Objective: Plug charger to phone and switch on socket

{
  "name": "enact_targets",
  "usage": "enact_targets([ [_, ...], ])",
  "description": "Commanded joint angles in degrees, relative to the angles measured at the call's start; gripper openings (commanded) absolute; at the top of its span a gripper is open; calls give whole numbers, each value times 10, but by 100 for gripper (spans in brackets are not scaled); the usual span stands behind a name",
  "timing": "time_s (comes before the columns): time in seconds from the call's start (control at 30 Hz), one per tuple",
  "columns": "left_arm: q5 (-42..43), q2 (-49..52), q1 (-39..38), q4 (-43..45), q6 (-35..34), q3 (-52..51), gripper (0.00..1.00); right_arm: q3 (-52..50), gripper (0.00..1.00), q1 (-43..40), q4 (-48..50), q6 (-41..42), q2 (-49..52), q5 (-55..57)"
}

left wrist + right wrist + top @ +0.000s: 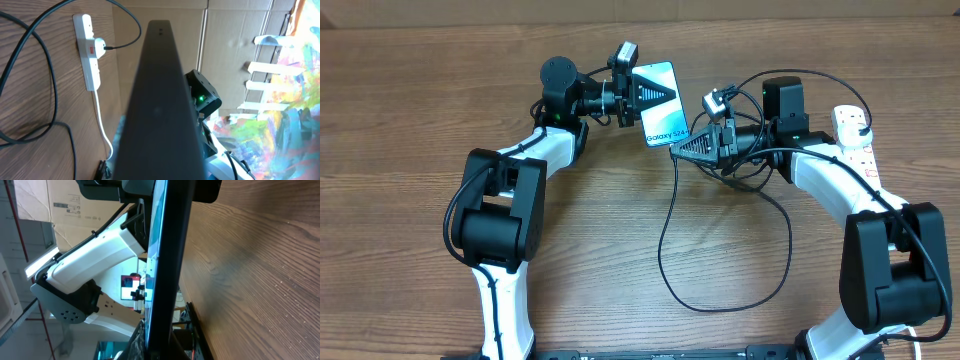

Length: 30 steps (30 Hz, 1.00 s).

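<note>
**Phone gripped in the left tool, right tool at its lower end**

My left gripper [652, 96] is clamped on the phone [666, 122]. One black finger lies across the blue-teal screen, and the handset is held up off the wooden table [400, 250], tilted so the "Galaxy S24" lettering runs toward its lower end. On the left wrist camera I see the phone only as a dark slab, edge-on, down the middle of the view.

My right gripper [678, 150] points its narrow tip at that lower end, touching it or just beside it. Its jaws are closed, but I cannot tell whether they hold anything. The right wrist camera has the phone's dark edge down its middle and shows no connector tip.

The charger [661, 240] cable drops from near the right gripper. It sweeps a wide loop over the table between the two arms, then tangles around the right arm's wrist.

The power strip [847, 114] lies flat at the far right, well apart from the phone, with a plug seated in it and a black cable leaving that plug. Cardboard boxes [70, 210] stand behind.
</note>
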Motion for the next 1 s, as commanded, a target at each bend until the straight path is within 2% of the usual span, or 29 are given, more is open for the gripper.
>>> enact_targets([
  [0.0,65,-7,-37,6,9,1,4,13,4,-8,12,-2,-10,12],
  [0.97,-31,-7,13,-13,29,1,4,13,4,3,12,-7,-10,5],
])
